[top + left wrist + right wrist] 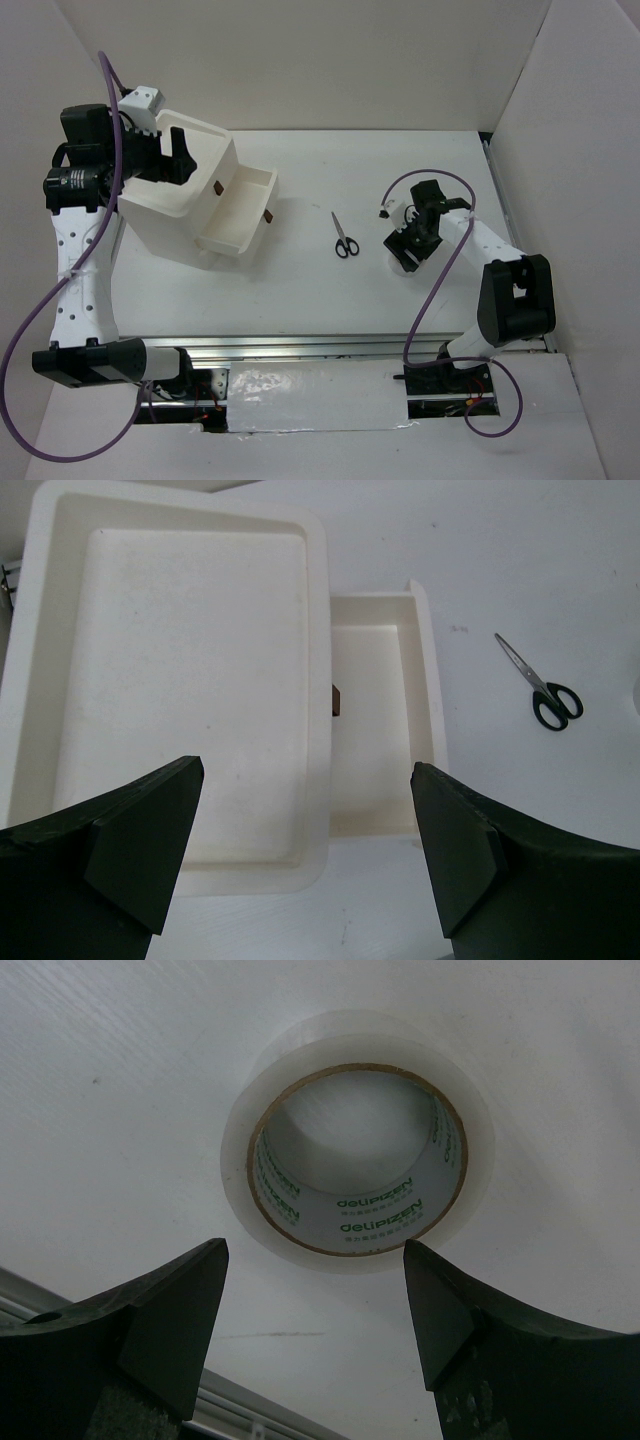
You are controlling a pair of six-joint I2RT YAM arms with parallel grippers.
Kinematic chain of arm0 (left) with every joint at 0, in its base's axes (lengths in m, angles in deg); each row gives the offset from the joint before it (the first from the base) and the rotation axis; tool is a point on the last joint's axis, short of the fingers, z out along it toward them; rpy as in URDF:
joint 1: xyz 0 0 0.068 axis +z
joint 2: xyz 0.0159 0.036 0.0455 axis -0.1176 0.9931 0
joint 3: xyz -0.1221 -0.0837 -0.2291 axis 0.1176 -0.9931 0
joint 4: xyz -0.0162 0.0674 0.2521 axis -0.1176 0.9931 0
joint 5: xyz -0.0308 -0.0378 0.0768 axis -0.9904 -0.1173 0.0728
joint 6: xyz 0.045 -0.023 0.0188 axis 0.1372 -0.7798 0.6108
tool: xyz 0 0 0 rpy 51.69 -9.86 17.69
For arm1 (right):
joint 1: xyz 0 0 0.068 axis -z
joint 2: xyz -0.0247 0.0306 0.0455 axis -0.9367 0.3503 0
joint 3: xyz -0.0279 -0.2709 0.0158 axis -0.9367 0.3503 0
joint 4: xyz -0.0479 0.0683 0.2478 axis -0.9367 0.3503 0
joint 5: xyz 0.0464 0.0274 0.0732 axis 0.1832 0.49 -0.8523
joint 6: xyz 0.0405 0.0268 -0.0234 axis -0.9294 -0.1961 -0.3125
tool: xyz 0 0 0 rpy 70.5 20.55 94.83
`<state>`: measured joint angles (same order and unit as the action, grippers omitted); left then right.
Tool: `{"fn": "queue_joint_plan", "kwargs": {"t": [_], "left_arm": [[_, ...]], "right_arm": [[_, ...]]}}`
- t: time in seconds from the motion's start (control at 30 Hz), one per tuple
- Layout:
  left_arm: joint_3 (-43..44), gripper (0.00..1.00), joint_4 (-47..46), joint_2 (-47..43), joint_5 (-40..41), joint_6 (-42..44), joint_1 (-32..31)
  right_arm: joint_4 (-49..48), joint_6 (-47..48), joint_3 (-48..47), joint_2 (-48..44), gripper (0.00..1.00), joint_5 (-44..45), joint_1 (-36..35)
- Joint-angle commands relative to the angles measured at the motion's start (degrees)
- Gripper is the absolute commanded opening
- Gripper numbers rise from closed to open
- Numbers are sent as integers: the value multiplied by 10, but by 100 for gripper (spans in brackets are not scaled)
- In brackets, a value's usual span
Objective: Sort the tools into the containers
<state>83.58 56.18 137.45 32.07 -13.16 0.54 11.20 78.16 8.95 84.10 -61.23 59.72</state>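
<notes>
At the far left, the left gripper hangs above the white cabinet. Its fingers are spread wide with nothing between them, and the cabinet's shallow recessed top lies directly below in the left wrist view. One drawer is pulled out of the cabinet toward the right, with its open side up. A small red-brown handle sits on its right-hand front, and a second handle shows on the cabinet face above it.

To the right of the drawer and well apart from it, the scissors lie flat on the table. The blades are shut. The long axis runs near to far, with the tip pointing far and slightly left and the black loops toward the near edge.

Further right, the right gripper points down at the table. Its fingers are open and hold nothing. The tape roll lies flat on the table just beyond the fingertips, its hole facing up and printed lettering on the inside of its core.
</notes>
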Motion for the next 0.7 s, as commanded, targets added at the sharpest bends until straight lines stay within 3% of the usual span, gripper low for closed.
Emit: {"fn": "queue_joint_plan", "kwargs": {"t": [0.0, 0.47, 0.57, 0.67], "left_arm": [[-27, 99, 17, -40, 2, 15, -4], [-98, 99, 16, -92, 20, 17, -5], [-101, 99, 13, -92, 9, 8, -5], [-104, 99, 12, -97, 7, 6, -5]], "right_arm": [[-17, 40, -5, -2, 79, 23, -1], [-7, 41, 27, -2, 74, -27, -45], [-21, 43, 45, 8, 67, -19, -52], [-27, 43, 47, 19, 48, -16, -52]]}}
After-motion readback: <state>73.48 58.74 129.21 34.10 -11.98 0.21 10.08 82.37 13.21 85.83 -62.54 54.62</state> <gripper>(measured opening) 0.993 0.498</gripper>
